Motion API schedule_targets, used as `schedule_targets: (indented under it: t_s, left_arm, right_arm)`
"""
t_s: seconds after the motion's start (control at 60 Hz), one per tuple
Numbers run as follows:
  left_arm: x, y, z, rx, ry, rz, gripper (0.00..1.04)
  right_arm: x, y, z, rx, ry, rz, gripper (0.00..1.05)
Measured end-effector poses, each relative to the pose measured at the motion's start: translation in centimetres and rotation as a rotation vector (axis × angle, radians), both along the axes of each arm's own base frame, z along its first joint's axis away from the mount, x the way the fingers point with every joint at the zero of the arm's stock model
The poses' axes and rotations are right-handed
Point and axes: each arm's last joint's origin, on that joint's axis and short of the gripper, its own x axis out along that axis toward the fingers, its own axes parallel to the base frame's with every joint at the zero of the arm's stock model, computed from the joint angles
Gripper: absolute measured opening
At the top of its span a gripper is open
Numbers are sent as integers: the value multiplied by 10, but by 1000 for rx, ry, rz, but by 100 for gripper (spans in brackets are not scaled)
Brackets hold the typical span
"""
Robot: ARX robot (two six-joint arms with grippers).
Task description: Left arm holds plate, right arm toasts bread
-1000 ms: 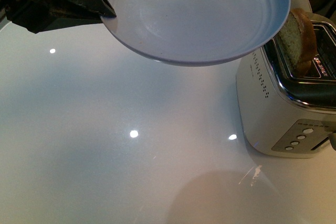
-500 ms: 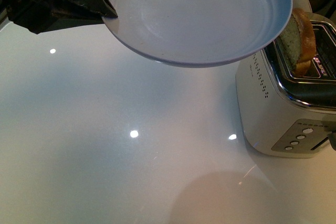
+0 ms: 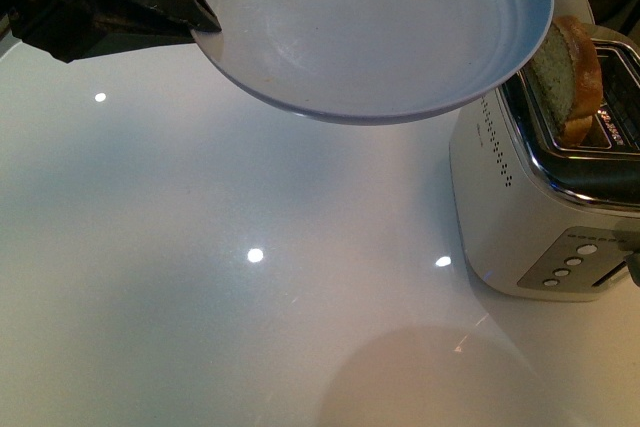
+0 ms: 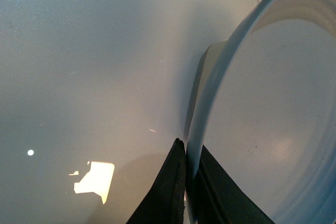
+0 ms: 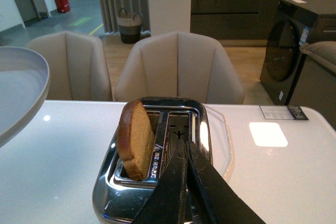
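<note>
We hold the plate (image 3: 370, 32) by its rim, left gripper (image 3: 200, 19) clamped on it, above the table (image 3: 200, 297). The bread (image 3: 568, 77) stands in the toaster (image 3: 520, 227). The right gripper (image 5: 184, 148) is pressed together, empty.

The front view is dim and soft, with a cold bluish cast. The glossy counter (image 3: 150, 347) carries three small lamp glints at 10, 7 and 4 o'clock, and a warm tan patch at 6. The plate (image 3: 370, 27) casts a broad, blurred shadow. The left gripper (image 4: 189, 150) is close and out of focus. The right wrist view is brighter and daylit.
</note>
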Motion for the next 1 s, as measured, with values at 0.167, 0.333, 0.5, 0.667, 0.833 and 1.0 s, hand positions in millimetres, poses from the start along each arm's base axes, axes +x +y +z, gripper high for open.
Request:
schedule_targets:
  t_s: [0.167, 0.333, 0.5, 0.667, 0.833, 1.0]
  left_arm:
    - [0, 0, 0, 0, 0, 0, 3]
    - [0, 0, 0, 0, 0, 0, 3]
    - [0, 0, 0, 0, 0, 0, 3]
    - [0, 0, 0, 0, 0, 0, 3]
    - [0, 0, 0, 0, 0, 0, 3]
    - [0, 0, 0, 1, 0, 1, 3]
  right_arm:
    - [-5, 0, 1, 0, -2, 0, 2]
    - [-10, 0, 1, 0, -5, 0, 2]
    - [-14, 0, 2, 0, -5, 0, 2]
    - [-18, 0, 1, 0, -6, 0, 2]
    - [-22, 0, 0, 0, -2, -1, 2]
    - [-31, 0, -2, 0, 0, -1, 2]
